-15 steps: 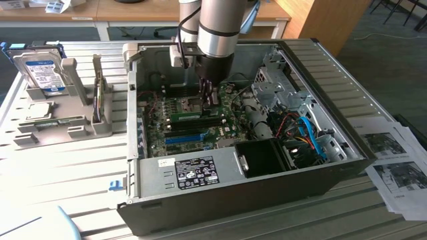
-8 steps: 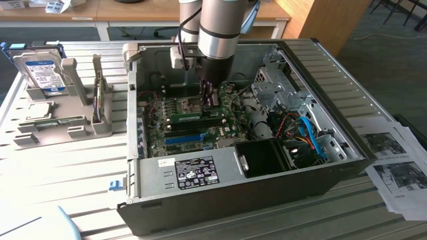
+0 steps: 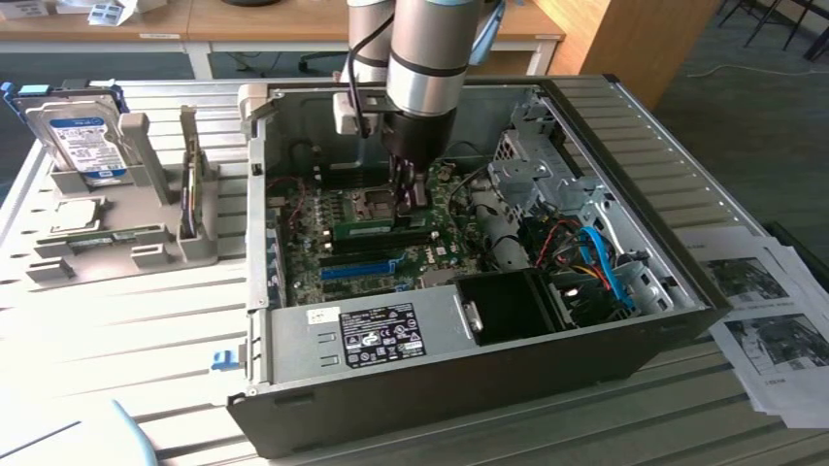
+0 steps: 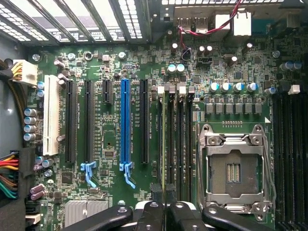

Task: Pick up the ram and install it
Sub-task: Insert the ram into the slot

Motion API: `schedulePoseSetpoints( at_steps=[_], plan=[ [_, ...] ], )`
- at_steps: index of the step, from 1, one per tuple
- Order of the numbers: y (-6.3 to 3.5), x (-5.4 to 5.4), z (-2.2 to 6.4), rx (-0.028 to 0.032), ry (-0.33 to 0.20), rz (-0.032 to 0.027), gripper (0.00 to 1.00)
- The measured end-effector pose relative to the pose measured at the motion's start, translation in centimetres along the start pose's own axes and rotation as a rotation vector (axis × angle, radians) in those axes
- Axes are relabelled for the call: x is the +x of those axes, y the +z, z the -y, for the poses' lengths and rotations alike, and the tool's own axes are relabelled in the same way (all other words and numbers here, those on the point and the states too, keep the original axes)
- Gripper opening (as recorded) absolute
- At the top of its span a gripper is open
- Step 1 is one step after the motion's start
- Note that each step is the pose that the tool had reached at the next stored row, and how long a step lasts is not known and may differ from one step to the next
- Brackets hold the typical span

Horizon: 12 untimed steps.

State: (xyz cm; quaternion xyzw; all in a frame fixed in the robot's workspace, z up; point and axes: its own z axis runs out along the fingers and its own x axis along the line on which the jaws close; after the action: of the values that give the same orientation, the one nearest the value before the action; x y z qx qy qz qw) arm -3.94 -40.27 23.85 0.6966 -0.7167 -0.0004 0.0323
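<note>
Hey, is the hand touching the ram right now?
Touching. The wrist view shows the hand shut on the ram, its thin edge pinched between both fingertips.

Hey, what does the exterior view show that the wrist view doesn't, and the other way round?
Exterior view: the hard drive in its grey stand, printed papers beside the computer case, and the arm reaching down into it. Wrist view: the gripper shut on the ram, seen edge-on over the memory slots, plus a row of small capacitors. Shared: the motherboard, its blue slot and the empty processor socket.
</note>
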Motion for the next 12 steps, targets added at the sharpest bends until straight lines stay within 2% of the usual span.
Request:
schedulePoseSetpoints(
  at_steps=[12],
  plan=[
    [0.74,-0.03,0.03,-0.0001,0.0,-0.0001,0.11]
  ],
)
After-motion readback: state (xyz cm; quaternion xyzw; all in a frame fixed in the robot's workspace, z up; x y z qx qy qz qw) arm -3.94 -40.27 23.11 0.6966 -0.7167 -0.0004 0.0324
